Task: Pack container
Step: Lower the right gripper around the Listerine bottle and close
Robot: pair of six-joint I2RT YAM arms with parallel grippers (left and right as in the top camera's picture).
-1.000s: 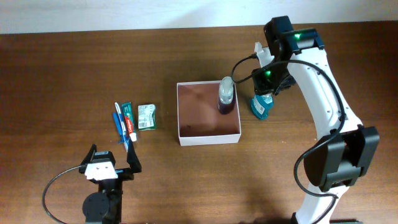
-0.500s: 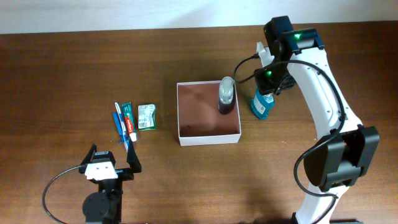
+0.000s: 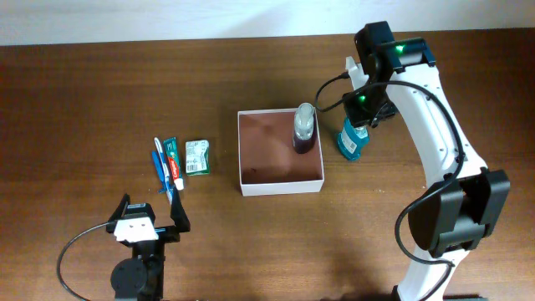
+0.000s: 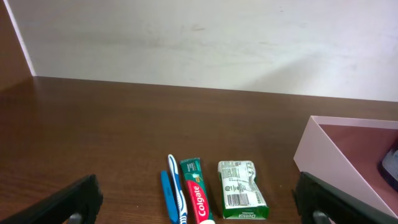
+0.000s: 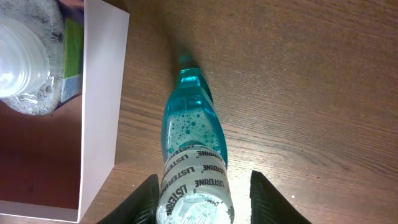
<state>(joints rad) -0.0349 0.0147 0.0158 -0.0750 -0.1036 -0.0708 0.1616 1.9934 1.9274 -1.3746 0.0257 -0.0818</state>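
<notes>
Right wrist, tool (image 5: 202, 202) around bottle (image 5: 189, 134), beside container (image 5: 102, 93)

**Right wrist view.** The bottom edge cuts off the cap of the mouthwash bottle (image 5: 193, 140) and the roots of the right gripper (image 5: 204, 177) astride it. The left edge crops the clear bottle (image 5: 22, 59) and most of the container (image 5: 102, 106).

**Overhead view.** The right arm's wrist covers that gripper and the mouthwash bottle's neck. Print on the packet (image 3: 197, 156), toward the table's left edge, is too small to read.

**Left wrist view.** The bottom edge crops the toothbrush (image 4: 176, 199), the toothpaste (image 4: 198, 200) and the left gripper (image 4: 198, 176). The right edge crops the container.
</notes>
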